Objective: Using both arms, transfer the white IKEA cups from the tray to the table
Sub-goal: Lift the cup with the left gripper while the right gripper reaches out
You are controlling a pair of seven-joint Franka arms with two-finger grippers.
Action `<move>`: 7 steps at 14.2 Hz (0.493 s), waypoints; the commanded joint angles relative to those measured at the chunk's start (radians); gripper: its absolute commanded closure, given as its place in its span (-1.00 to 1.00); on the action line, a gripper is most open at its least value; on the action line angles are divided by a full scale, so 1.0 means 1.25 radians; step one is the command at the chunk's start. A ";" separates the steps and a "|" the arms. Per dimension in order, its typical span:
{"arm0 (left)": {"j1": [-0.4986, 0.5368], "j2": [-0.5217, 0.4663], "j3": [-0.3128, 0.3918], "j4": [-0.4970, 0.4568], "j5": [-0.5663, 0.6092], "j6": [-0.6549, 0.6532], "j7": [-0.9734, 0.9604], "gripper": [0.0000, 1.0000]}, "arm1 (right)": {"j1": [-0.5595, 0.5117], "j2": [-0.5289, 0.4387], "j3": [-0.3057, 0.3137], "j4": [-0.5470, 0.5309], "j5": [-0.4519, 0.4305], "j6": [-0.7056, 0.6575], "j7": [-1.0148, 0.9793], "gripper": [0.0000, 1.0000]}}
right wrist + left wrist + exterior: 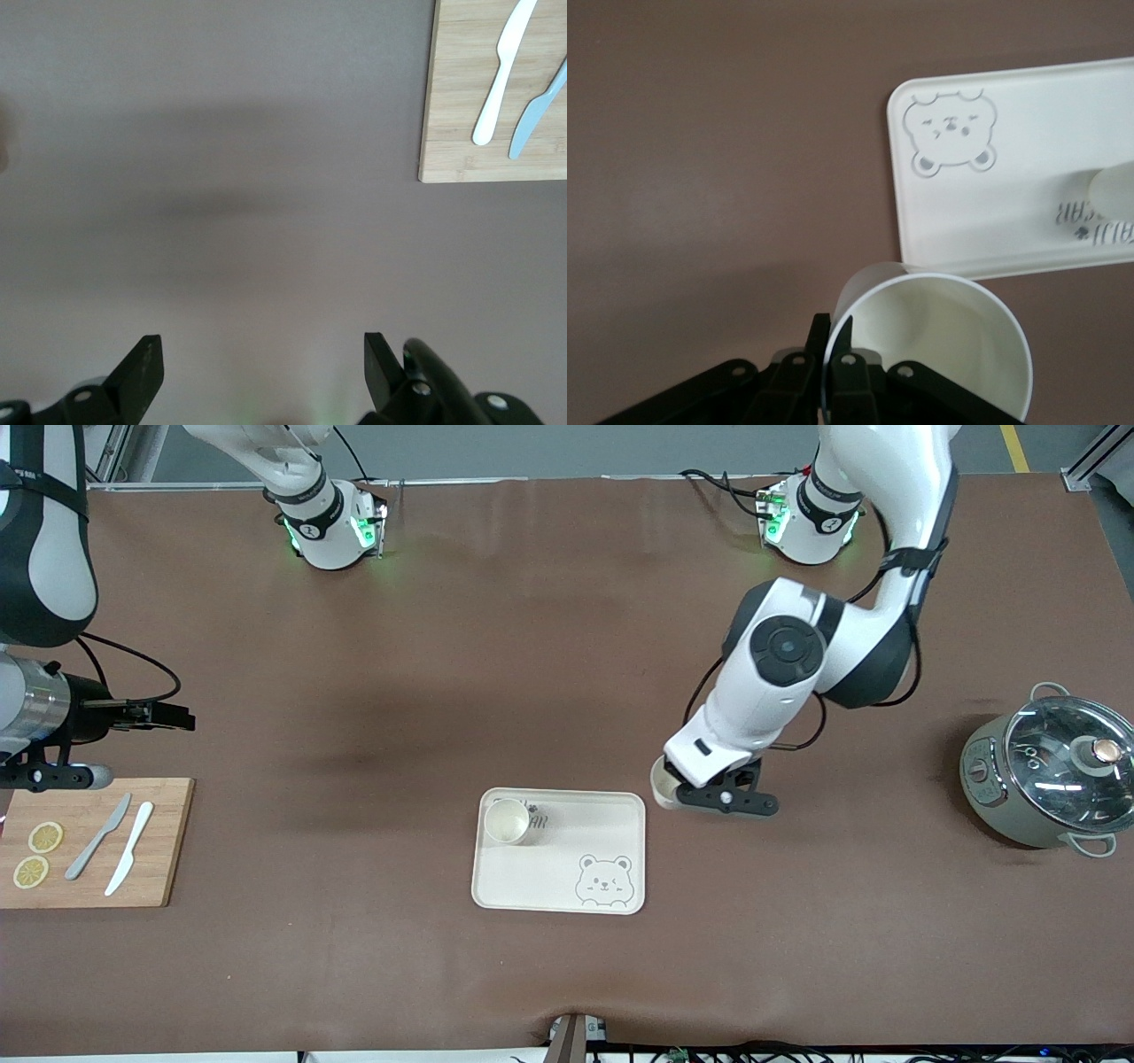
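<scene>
One white IKEA cup (507, 821) stands upright on the bear-printed tray (567, 886), in its corner toward the right arm's end. It shows blurred in the left wrist view (1109, 189). My left gripper (835, 329) is shut on the rim of the second white cup (939, 341), one finger inside and one outside. In the front view that cup (660, 784) hangs high over the table, just beside the tray's corner toward the left arm's end. My right gripper (261, 363) is open and empty, waiting over bare table near the cutting board.
A wooden cutting board (168, 841) with two lemon slices (44, 837), a grey knife (97, 837) and a white knife (129, 848) lies at the right arm's end. A grey pot with a glass lid (1054, 775) stands at the left arm's end.
</scene>
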 commanded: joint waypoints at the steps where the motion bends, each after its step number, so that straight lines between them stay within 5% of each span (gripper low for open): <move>1: 0.040 -0.107 -0.006 -0.131 -0.017 0.014 0.081 1.00 | 0.016 0.005 0.007 0.015 0.005 -0.002 0.011 -1.00; 7: 0.119 -0.232 -0.007 -0.367 -0.055 0.147 0.244 1.00 | 0.089 0.028 0.006 0.013 0.007 0.004 0.186 -1.00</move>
